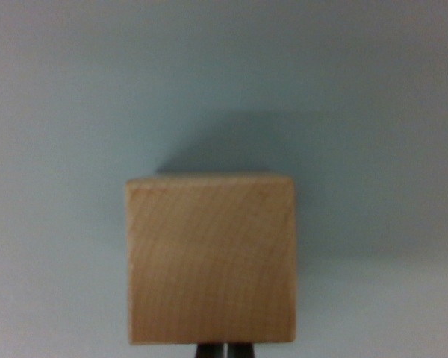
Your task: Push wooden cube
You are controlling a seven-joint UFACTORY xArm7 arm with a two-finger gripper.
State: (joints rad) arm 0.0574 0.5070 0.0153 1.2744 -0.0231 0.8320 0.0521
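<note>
One wooden cube [210,259] fills the lower middle of the wrist view, resting on a pale grey-blue surface [67,112] with its shadow falling away to the far right. Right at the bottom edge, just under the cube's near face, we see two dark tips of the gripper [225,350], set close together with only a thin slit between them. They appear nearly closed and hold nothing; whether they actually touch the cube we cannot tell, since only a sliver of them shows.

We judge that we are at the contact stage of the push: the gripper sits centred behind the near face, lined up to drive the cube toward the far side. Our next move calls for a steady, straight advance, kept low and centred on that face so the cube slides rather than turning or tipping. The far surface looks bare, so nothing seems to block the path.

Our count: one cube, one gripper showing two fingertips, one surface, nothing else.
</note>
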